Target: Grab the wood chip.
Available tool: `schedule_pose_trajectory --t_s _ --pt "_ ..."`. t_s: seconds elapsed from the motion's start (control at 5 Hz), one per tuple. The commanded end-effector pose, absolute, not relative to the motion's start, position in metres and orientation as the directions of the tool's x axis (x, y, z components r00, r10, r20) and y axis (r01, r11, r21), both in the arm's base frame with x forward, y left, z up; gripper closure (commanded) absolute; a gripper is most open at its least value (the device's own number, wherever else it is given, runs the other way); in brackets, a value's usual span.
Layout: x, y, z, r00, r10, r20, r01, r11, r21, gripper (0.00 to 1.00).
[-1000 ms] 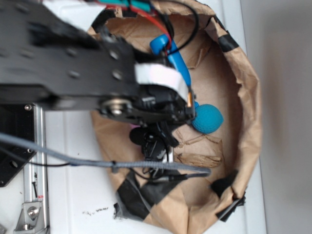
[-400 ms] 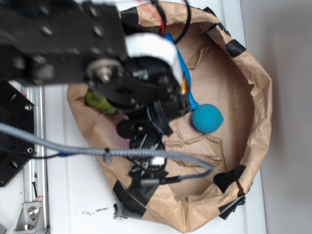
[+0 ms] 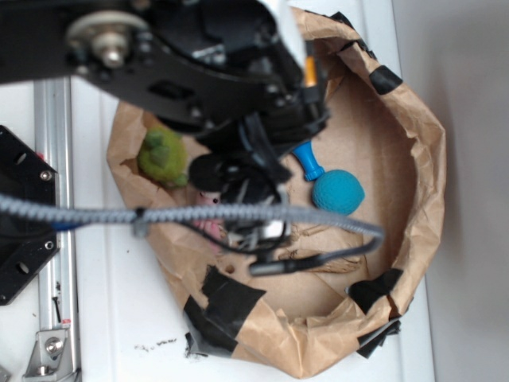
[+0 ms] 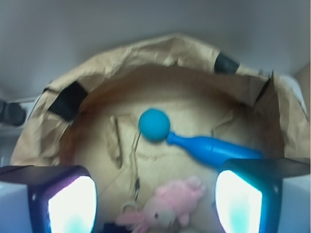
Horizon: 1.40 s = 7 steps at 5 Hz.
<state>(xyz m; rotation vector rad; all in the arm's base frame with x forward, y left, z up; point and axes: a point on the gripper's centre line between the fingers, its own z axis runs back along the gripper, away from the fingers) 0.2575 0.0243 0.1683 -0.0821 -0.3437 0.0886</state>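
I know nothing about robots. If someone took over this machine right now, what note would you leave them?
Gripper: open, holding nothing, above the paper-lined bin.
Wood chip: seemingly the tan sliver lying flat on the bin floor, left of the blue ball in the wrist view, untouched.
The pink plush toy, not the chip, sits between the fingers. The blue pin lies beside the ball.
Done: nothing grasped yet.
Left: line up over the chip, descend, close, lift.

Robot lab bench, white tabletop, aluminium rail, taped brown paper bin holding toys
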Motion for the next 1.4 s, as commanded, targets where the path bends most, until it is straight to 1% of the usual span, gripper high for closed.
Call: schedule_pose_trajectory --t_s 0.0,0.2,0.4,0.6,0.8,1.0,1.2 --pt "0.275 -0.014 0.099 0.958 -0.033 0.285 0.064 0.993 -0.099 0.0" --pt "0.276 -0.04 0.076 0.943 -0.116 0.31 0.137 0.989 -0.047 0.0" --pt "0.273 -0.057 0.057 0.94 -0.156 0.304 0.182 0.982 -0.059 0.0" --pt "0.278 -0.065 0.041 0.928 -0.186 0.324 0.213 0.976 -0.049 0.0" --pt "0.284 -0.059 0.022 0.924 -0.183 0.335 0.205 0.978 -0.032 0.0" --pt "0.298 -0.06 0.011 0.924 -0.189 0.333 0.208 0.978 -0.02 0.01" --pt "0.308 -0.063 0.011 0.928 -0.181 0.326 0.197 0.98 -0.017 1.0"
